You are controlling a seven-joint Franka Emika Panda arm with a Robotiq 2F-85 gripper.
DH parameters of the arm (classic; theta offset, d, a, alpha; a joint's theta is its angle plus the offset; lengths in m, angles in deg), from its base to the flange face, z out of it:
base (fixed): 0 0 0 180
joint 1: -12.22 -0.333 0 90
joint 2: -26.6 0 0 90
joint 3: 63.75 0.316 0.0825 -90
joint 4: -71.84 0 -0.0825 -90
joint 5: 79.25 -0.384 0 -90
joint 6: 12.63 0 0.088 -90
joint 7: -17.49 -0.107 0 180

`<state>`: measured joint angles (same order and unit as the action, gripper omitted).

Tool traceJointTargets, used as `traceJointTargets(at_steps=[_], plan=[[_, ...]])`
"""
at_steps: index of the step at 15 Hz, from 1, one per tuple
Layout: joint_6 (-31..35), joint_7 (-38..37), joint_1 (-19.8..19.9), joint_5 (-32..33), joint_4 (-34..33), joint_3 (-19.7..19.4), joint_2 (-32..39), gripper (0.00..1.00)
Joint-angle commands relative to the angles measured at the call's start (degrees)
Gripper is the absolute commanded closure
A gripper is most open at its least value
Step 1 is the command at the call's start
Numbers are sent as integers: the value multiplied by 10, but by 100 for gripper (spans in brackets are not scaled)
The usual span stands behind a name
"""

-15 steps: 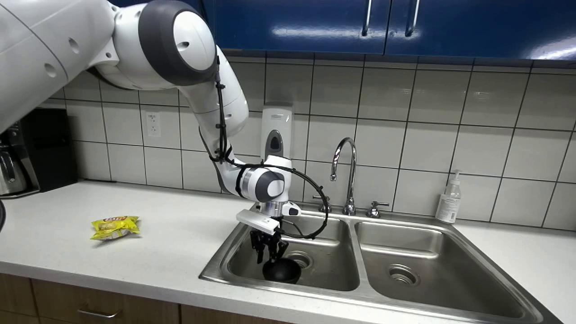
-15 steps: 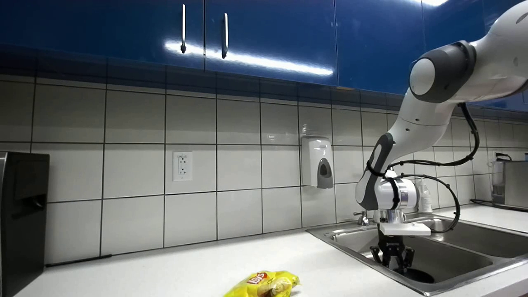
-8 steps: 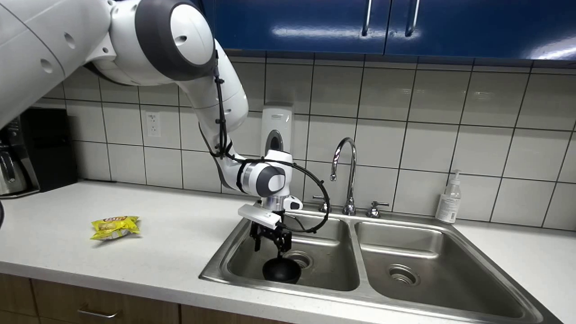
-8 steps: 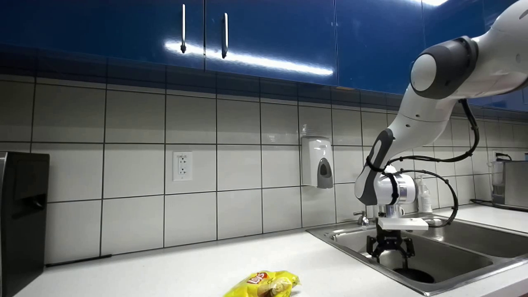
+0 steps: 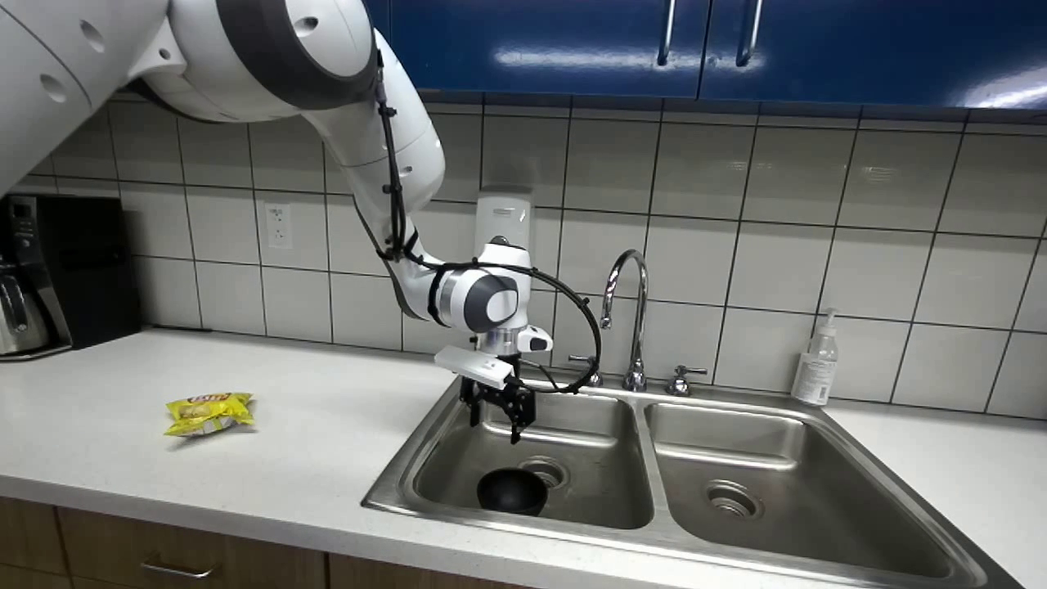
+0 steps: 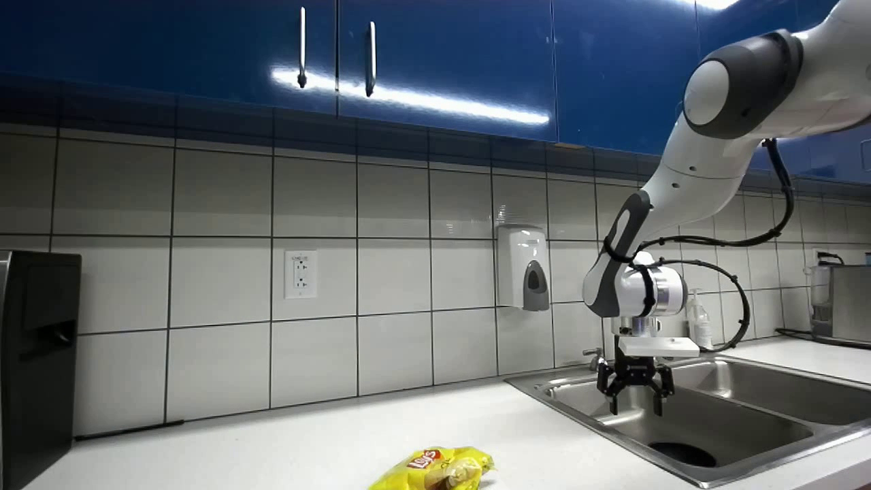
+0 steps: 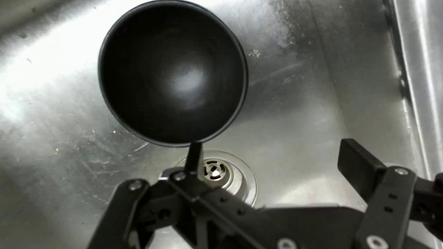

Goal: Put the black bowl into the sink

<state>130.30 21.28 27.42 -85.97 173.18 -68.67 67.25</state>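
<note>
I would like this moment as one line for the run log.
black bowl: upright in sink, near drain | gripper: open, over sink, holding nothing | yellow chip bag: on counter | task: looks complete

The white table (image 5: 319, 442) has a steel double sink (image 5: 667, 537) set into it; a yellow chip bag (image 5: 209, 414) lies on top, between the sink and a black coffee maker (image 5: 90, 270), touching neither; a grey machine (image 6: 850, 299) stands on it beyond the sink.
</note>
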Motion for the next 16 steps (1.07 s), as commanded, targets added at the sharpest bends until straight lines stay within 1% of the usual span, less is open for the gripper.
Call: traceJointTargets(at_steps=[1, 10, 16], plan=[[4, 1, -15, 2, 71, 3, -75, 0], [-7, -26, -90, 16, 247, 3, -272, 0], [-18, -33, -133, 37, 362, 18, -406, 0]])
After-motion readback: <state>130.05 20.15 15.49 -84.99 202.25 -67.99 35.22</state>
